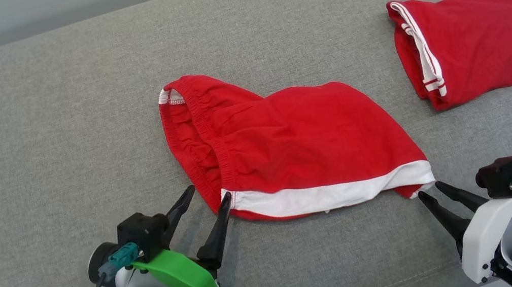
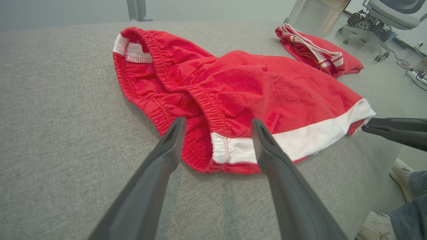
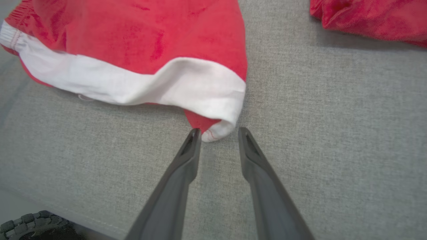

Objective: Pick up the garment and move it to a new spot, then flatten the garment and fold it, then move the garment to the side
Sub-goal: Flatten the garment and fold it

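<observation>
While the red garment (image 1: 297, 142) lies mid-surface on the grey cushion (image 1: 52, 119), bare room spreads toward 9 o'clock and a folded red cloth (image 1: 481, 41) sits at 2 o'clock. The left gripper (image 1: 209, 193) gapes wide, empty, straddling the garment's 7 o'clock corner. The right gripper (image 1: 429, 189), half-parted, brackets the white hem corner at 5 o'clock, unclamped.

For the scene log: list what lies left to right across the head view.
In order: left tool → red shorts with a white hem → folded red garment. The right tool is left out: it reaches from the shorts' near right corner to below the folded garment.
</observation>
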### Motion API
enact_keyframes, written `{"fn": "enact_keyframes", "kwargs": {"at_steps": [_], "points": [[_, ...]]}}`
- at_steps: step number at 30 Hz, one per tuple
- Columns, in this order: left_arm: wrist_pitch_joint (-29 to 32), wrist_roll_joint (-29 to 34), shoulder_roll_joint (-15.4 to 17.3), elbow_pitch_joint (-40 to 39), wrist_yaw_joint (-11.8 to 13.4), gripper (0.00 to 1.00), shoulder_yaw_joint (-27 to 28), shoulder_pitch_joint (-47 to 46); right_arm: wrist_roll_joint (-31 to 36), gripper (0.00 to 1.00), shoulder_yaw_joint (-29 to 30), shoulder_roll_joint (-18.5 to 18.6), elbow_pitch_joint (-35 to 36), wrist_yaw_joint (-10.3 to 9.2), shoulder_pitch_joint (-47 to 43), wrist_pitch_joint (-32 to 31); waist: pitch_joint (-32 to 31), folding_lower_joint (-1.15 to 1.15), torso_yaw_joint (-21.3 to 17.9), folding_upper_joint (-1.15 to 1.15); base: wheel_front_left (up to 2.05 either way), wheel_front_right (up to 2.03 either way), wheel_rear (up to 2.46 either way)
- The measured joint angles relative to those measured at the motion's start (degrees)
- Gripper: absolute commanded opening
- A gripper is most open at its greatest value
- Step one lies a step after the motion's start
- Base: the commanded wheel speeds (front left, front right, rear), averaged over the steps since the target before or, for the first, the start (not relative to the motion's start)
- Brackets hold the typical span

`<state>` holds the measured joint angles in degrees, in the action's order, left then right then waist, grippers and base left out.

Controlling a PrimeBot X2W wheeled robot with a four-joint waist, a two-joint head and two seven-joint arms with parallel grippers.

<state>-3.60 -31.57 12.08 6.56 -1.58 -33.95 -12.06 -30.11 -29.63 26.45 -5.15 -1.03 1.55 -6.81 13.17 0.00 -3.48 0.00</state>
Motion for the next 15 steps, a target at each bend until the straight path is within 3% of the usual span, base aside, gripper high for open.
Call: {"fn": "enact_keyframes", "kwargs": {"at_steps": [6, 15], "points": [[-0.5, 0.0, 0.1, 0.4, 0.1, 1.0, 1.3, 0.0, -1.4, 0.49, 0.8, -0.2, -1.3, 0.41, -1.0, 1.0, 0.0, 0.0, -0.7, 0.0, 0.0, 0.0, 0.0], [-0.5, 0.0, 0.0, 1.1, 0.0, 1.0, 0.6, -0.3, -1.4, 0.48, 0.7, -1.4, -3.3, 0.52, -0.4, 2.4, 0.0, 0.0, -1.6, 0.0, 0.0, 0.0, 0.0]]}}
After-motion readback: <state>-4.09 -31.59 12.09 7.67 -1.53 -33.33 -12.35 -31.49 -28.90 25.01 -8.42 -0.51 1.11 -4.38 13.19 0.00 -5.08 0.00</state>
